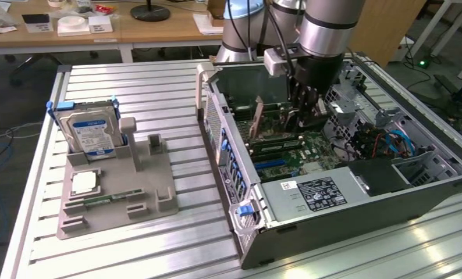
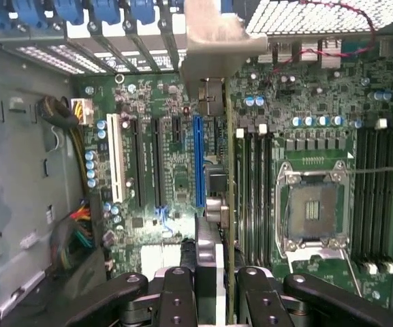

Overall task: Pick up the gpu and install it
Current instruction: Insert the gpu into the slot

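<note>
Standing on a slatted metal tabletop (image 1: 138, 244) in a workshop, the open computer case (image 1: 239, 174) receives the hand (image 2: 215, 286), clamped narrowly on the gpu (image 2: 230, 204).

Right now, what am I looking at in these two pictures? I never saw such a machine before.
A robot arm is working inside an open computer case that lies on a metal table. One picture comes from a camera off the arm; the other from a camera on its wrist, looking down at the motherboard. The end effector holds the gpu, a thin card, edge-on above the slots. Beside the case, a grey holder carries a hard drive.
</note>
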You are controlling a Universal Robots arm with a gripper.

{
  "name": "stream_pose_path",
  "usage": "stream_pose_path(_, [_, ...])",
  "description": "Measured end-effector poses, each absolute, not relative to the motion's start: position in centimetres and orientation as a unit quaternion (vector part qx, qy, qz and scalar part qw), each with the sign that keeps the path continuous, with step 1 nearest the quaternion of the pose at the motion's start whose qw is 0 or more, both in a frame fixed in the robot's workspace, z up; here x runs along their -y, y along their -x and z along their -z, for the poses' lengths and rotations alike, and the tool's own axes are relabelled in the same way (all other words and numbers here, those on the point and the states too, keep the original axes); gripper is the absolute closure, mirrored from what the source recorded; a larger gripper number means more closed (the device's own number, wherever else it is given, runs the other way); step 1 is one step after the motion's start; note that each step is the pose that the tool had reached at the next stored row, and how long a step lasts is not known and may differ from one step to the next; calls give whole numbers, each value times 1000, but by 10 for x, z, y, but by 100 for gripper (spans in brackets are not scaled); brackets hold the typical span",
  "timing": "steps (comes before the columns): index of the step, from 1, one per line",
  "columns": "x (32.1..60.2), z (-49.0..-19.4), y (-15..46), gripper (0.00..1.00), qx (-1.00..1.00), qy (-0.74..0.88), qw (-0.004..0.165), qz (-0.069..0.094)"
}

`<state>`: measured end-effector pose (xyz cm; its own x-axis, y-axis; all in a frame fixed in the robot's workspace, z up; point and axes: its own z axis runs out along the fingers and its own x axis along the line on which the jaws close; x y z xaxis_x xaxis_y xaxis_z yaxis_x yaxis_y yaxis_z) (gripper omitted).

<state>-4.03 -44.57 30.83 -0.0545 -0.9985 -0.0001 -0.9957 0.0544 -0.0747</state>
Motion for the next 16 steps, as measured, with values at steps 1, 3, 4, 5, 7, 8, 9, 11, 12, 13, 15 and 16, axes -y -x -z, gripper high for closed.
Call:
stream_pose_path(1, [446,-306,41,72,-726,687,26,27])
stream_pose_path(3, [446,-303,42,72,-726,687,26,27])
stream_pose_path(4, [446,-301,43,72,-726,687,26,27])
stream_pose_path(5, [446,-299,43,72,-726,687,26,27])
stream_pose_path(7, [446,-296,45,72,-726,687,26,27])
stream_pose_path(8, [446,-294,46,72,-726,687,26,27])
stream_pose_path(9, [446,-292,47,72,-725,688,26,27])
stream_pose_path(11, [447,-289,48,72,-723,689,26,27])
stream_pose_path(12, [447,-287,48,72,-722,691,26,27])
stream_pose_path(13, [447,-285,48,72,-721,692,26,27])
stream_pose_path(15, [447,-282,48,72,-720,693,26,26])
stream_pose_path(16, [447,-280,49,72,-720,693,26,26])
